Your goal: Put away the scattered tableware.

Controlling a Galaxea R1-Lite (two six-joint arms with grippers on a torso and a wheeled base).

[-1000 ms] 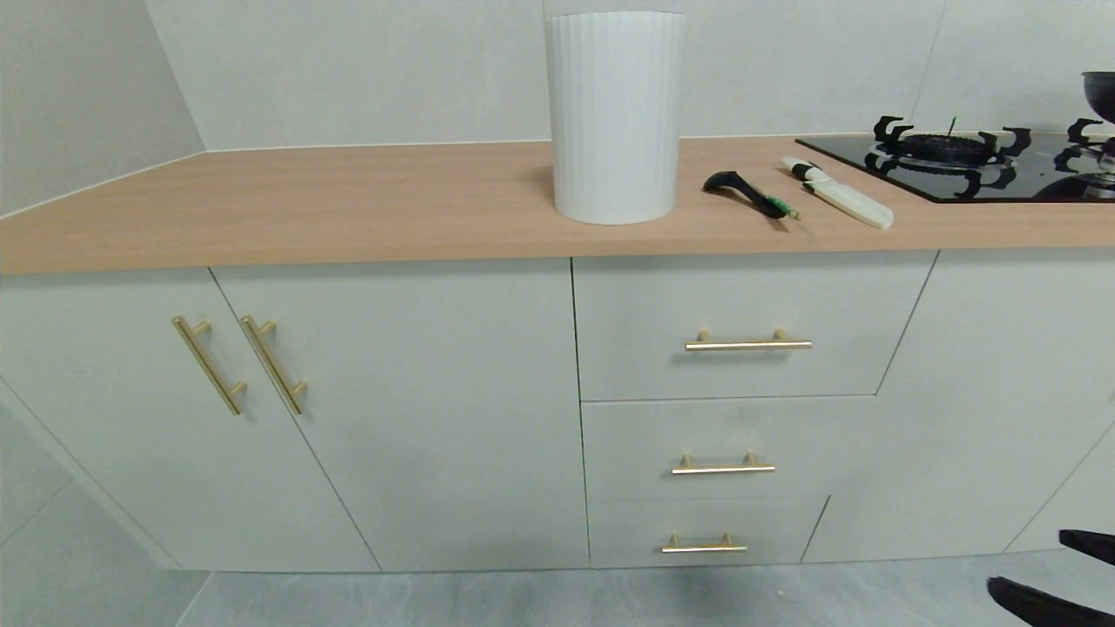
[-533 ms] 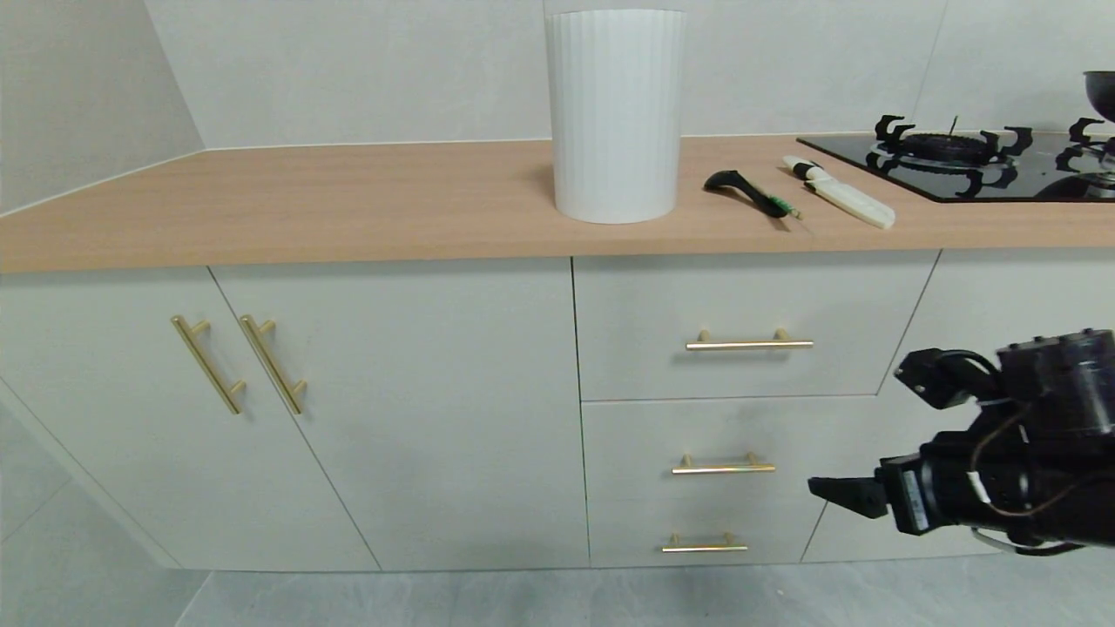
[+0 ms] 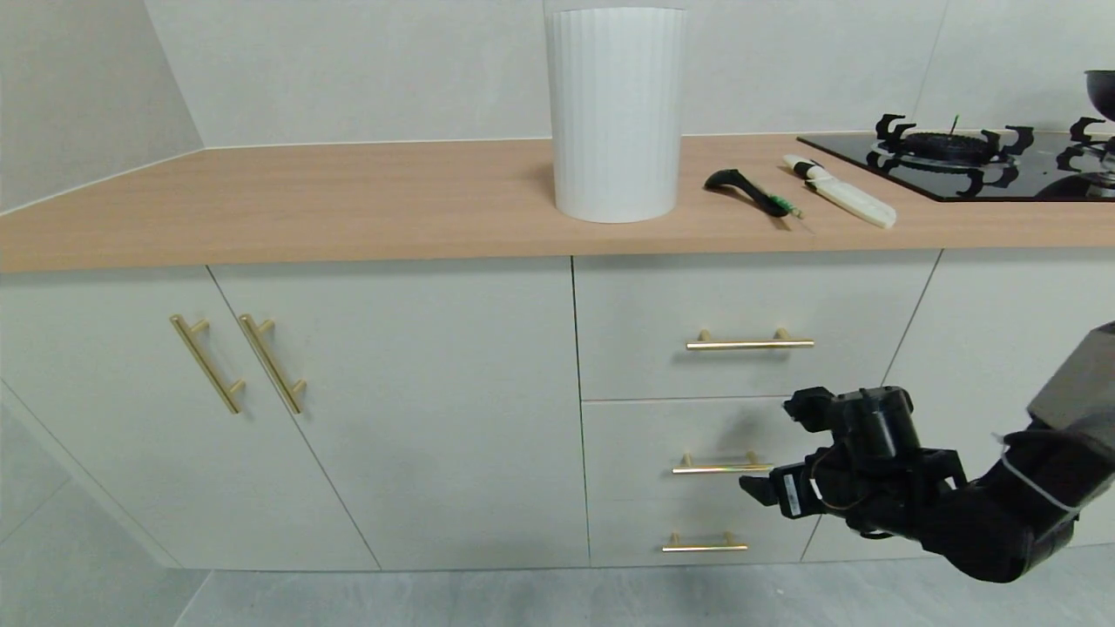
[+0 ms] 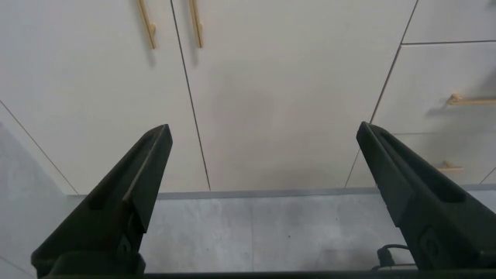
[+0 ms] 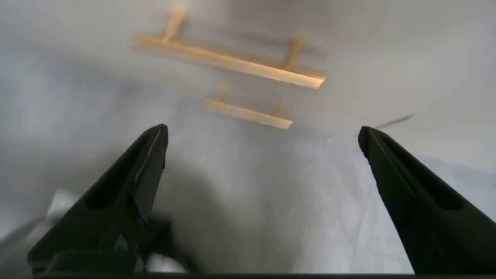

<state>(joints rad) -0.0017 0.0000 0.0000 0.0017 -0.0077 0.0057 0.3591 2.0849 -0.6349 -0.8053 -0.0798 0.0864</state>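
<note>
1. Nearest and low down, my left pincer (image 4: 263, 205) hangs spread wide and empty, facing the pale grey cupboard doors (image 4: 271, 93).
2. My right pincer (image 5: 260, 198) is spread wide too, with nothing in it. It sits just right of the middle drawer's slim brass bar handle (image 3: 723, 468), not touching it.
3. Opening a drawer looks like the job in hand. I'd get that bar crosswise between my fingers, close near its middle, then pull straight out so it can't slip.
4. Farther back on the wooden countertop (image 3: 348, 200) lies the tableware: a black-handled peeler (image 3: 747, 191) and a white sheathed knife (image 3: 838, 202), both right of the tall white ribbed canister (image 3: 616, 113).
5. Farthest right is the black glass gas hob (image 3: 958, 165).
</note>
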